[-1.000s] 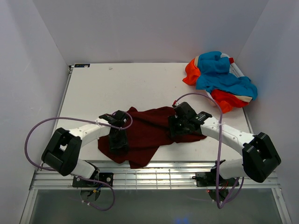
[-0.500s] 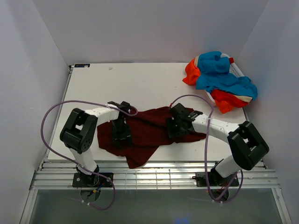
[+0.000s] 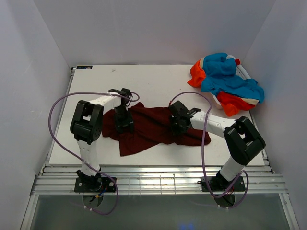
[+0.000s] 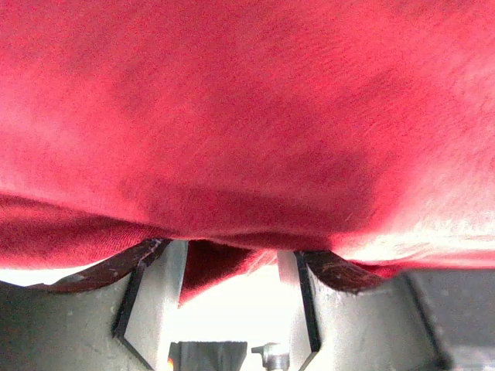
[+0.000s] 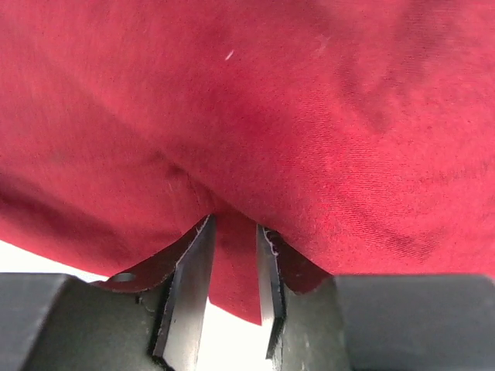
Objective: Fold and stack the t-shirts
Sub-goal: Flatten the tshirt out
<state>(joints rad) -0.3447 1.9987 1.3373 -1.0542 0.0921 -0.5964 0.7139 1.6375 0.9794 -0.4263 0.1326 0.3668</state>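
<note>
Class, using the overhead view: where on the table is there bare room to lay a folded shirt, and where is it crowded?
Free: the table's far left and middle, behind the maroon shirt, and the near strip before it. Crowded: the far-right shirt pile and mid-table.

maroon t-shirt (image 5: pixel 255 116) filling view, right hand (image 5: pixel 234 226) pinching a fold

A white table (image 3: pixel 158 86) lies under the left gripper (image 3: pixel 123 125). Beyond it, leftward, a small dark label (image 3: pixel 84 67) marks the corner. White walls (image 3: pixel 144 28) stand around.
</note>
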